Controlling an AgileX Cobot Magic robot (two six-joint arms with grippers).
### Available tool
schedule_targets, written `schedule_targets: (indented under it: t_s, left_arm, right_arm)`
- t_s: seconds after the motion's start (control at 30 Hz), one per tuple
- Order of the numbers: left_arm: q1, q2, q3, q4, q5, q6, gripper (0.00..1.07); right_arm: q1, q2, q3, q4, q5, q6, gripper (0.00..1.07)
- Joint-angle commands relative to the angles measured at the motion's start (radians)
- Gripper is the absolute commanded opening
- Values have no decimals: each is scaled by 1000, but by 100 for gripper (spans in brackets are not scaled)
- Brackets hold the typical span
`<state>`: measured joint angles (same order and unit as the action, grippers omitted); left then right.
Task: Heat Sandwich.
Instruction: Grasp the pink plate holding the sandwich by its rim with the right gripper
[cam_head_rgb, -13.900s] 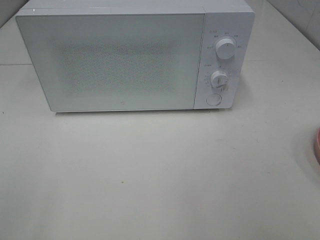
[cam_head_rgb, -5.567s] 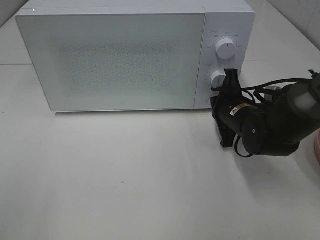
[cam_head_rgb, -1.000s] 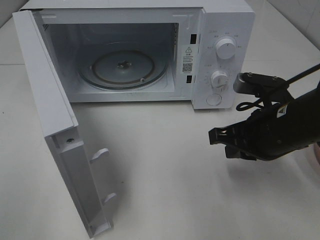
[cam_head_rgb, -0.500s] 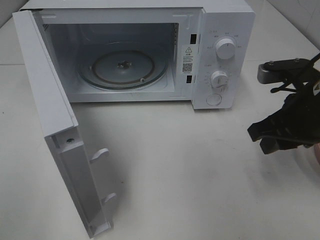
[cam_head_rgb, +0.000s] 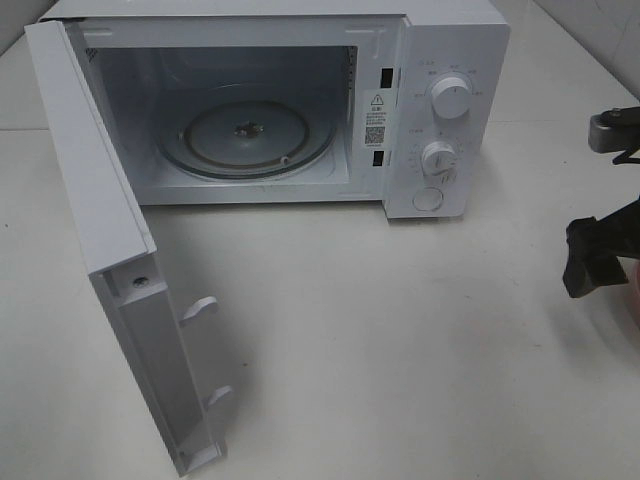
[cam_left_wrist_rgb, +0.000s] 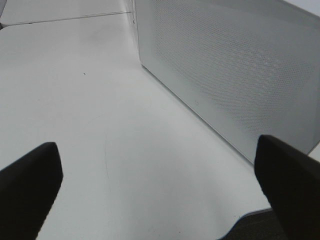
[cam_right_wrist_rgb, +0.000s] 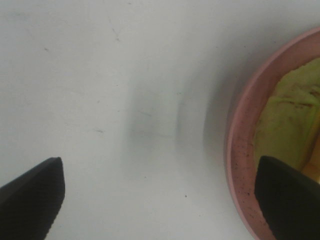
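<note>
Right hand (cam_right_wrist_rgb: 160, 200) spread wide, empty, above surface (cam_right_wrist_rgb: 100, 75) just beside pink plate (cam_right_wrist_rgb: 234, 150). Sandwich (cam_right_wrist_rgb: 290, 110) lies on plate, well apart from microwave (cam_head_rgb: 440, 100). Left hand (cam_left_wrist_rgb: 160, 200) wide open, empty, near open microwave door (cam_left_wrist_rgb: 240, 65).

Even, bright, diffuse light; soft shadows on the counter (cam_head_rgb: 380, 360) by the microwave (cam_head_rgb: 450, 60) — right wrist view blurred, pink plate (cam_right_wrist_rgb: 237, 150) out of focus.
</note>
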<state>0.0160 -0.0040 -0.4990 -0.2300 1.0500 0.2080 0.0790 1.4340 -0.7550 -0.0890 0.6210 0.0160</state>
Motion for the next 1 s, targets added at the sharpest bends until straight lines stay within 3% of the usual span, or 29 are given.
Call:
schedule_targets:
  t_s: [0.03, 0.4, 1.0]
  left_arm:
    - [0, -28, 5, -4, -7, -5, 100]
    - [0, -28, 5, -4, -7, -5, 100]
    - [0, -28, 5, -4, -7, -5, 100]
  right_arm:
    - [-41, 36, -15, -12, 9, 8, 100]
    - [-137, 170, -63, -43, -24, 36, 93]
    - [-146, 323, -63, -45, -108, 39, 88]
